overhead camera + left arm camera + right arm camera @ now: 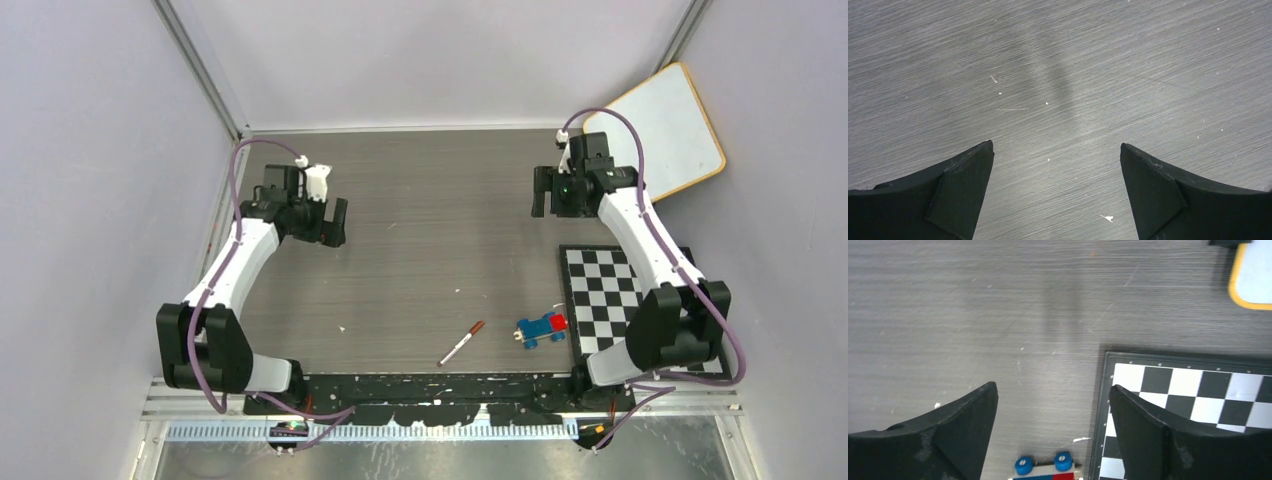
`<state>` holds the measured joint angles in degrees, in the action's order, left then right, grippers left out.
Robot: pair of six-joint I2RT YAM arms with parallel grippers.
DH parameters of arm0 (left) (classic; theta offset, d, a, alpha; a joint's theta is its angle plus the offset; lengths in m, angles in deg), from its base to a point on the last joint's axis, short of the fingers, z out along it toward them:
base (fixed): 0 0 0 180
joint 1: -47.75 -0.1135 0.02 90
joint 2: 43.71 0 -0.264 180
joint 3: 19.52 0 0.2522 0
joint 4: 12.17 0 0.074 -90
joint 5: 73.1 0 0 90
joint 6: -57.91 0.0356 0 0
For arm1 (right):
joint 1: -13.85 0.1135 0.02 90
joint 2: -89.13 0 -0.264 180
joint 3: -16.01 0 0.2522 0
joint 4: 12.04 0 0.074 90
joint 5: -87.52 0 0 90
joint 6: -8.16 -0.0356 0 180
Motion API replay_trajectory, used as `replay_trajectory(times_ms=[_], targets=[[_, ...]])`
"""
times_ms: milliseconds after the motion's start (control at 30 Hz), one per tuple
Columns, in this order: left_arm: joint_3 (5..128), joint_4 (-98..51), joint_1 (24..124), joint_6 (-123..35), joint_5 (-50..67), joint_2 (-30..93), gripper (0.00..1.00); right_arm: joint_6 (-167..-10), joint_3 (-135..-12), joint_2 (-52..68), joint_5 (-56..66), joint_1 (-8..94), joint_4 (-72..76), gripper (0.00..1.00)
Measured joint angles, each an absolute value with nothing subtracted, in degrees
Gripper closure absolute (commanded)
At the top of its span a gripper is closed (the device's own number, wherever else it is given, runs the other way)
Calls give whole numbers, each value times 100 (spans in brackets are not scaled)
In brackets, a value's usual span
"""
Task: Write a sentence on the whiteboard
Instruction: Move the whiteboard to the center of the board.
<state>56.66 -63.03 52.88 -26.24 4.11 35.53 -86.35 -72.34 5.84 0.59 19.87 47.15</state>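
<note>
A white whiteboard (668, 128) with a wooden rim leans at the back right corner; its corner shows in the right wrist view (1253, 277). A marker (461, 343) with a dark red cap lies on the table near the front middle. My left gripper (334, 222) is open and empty above bare table at the left (1057, 147). My right gripper (546, 192) is open and empty, high above the table left of the whiteboard (1053, 390). Both grippers are far from the marker.
A black-and-white checkerboard (606, 290) lies at the right front, also in the right wrist view (1198, 390). A blue and red toy car (541, 328) sits by its left edge, its wheels showing in the right wrist view (1044, 464).
</note>
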Motion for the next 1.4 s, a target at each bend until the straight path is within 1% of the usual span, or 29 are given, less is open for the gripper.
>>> replay_trajectory(times_ms=[100,167,367,433,533,733,1000,1167,1400], targets=[[5593,-6205,5288,-2757,498,3382,0,-8858,-7374,230,-409,1926,4595,35],[5578,-6172,5288,-2827,537,3328,0,-9098,-7573,-100,-776,1825,4529,39],[5539,-6122,5288,-2972,647,3295,0,-10027,-8157,-1088,-2048,1530,4313,38],[5523,-6118,5288,-3015,664,3295,0,-10255,-8373,-1418,-2396,1478,4291,40],[5515,-6111,5288,-3022,664,3291,0,-10515,-8790,-1962,-2761,1425,4269,45],[5430,-6080,5288,-3017,631,3118,0,-11074,-9407,-2832,-3189,1185,4274,45],[5419,-6028,5288,-3015,468,3070,0,-11824,-9737,-3171,-3681,1062,4346,46],[5419,-6028,5288,-3013,380,3052,0,-12086,-10028,-3376,-3762,1062,4398,46],[5419,-6028,5288,-3011,317,3035,0,-12274,-10073,-3676,-3757,1038,4472,46]])
